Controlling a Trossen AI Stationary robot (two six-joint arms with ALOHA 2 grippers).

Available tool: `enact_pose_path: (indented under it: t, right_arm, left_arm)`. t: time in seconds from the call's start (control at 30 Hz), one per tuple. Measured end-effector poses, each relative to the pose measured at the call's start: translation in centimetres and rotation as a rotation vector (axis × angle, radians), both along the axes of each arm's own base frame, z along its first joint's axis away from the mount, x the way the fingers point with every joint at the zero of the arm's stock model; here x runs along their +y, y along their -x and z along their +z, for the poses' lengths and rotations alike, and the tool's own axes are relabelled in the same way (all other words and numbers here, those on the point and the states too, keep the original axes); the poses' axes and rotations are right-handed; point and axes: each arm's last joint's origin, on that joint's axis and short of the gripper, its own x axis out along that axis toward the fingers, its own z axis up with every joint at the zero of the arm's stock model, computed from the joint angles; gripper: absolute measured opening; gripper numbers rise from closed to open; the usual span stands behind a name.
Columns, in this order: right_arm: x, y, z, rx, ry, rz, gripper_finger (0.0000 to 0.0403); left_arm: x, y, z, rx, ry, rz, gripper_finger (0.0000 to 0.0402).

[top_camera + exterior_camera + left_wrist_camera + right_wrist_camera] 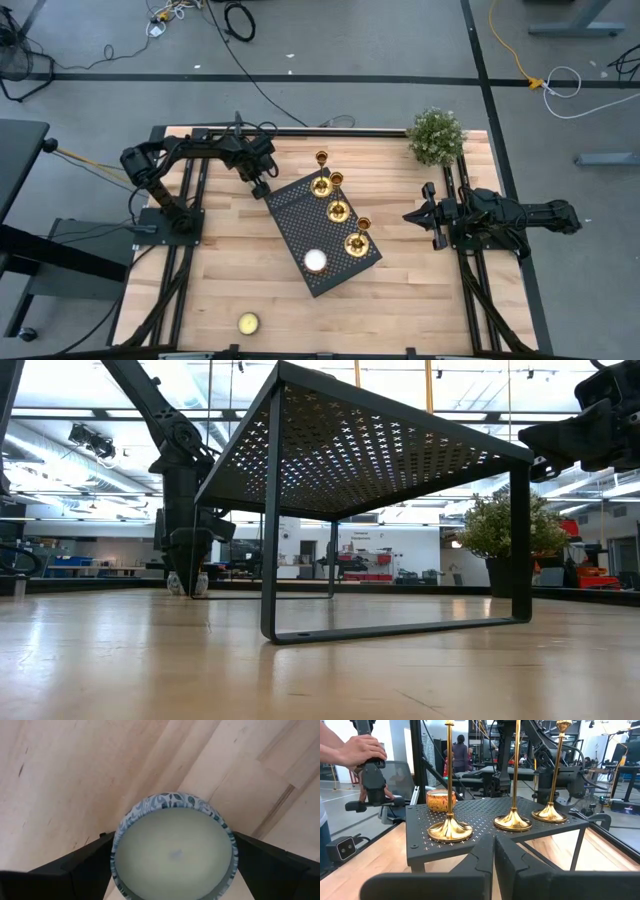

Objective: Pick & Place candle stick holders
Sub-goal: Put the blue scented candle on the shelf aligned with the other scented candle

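Three gold candle stick holders (339, 211) stand upright by their round bases on a black perforated shelf (290, 215) in the middle of the table. They also show in the right wrist view (450, 829). My left gripper (262, 188) is down at the table by the shelf's far left corner, open around a round blue-patterned candle tin (174, 852). My right gripper (425, 215) is shut and empty, level, to the right of the shelf and pointing at it. My left gripper is closing on the candle tin by its round side wall (116, 851), with the tin between the two fingers, one on each side. The fingers (75, 870) come from above, pointing down. The tin sits upright, open top up, at table height (200, 582); whether it rests on the wood I cannot tell.
A white candle (316, 262) sits on the shelf's near end. A yellowish candle (248, 323) lies on the table near the front edge. A potted plant (437, 137) stands at the far right corner. A person's hand (360, 750) holds a black device beyond the table.
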Motion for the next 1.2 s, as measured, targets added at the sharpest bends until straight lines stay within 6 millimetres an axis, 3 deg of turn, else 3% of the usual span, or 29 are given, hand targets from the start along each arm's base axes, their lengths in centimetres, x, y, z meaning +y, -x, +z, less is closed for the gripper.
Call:
enact_pose_path:
  t: [0.47, 1.2]
  right_arm:
    - [0.0, 0.0, 0.0, 0.0, 0.0, 0.0, 0.0018]
    - [0.0, 0.0, 0.0, 0.0, 0.0, 0.0, 0.0018]
  left_arm:
    - [0.0, -0.07, -0.02, -0.013, 0.007, -0.003, 0.0309]
    - [-0.04, -0.01, -0.03, -0.006, 0.012, -0.003, 0.0307]
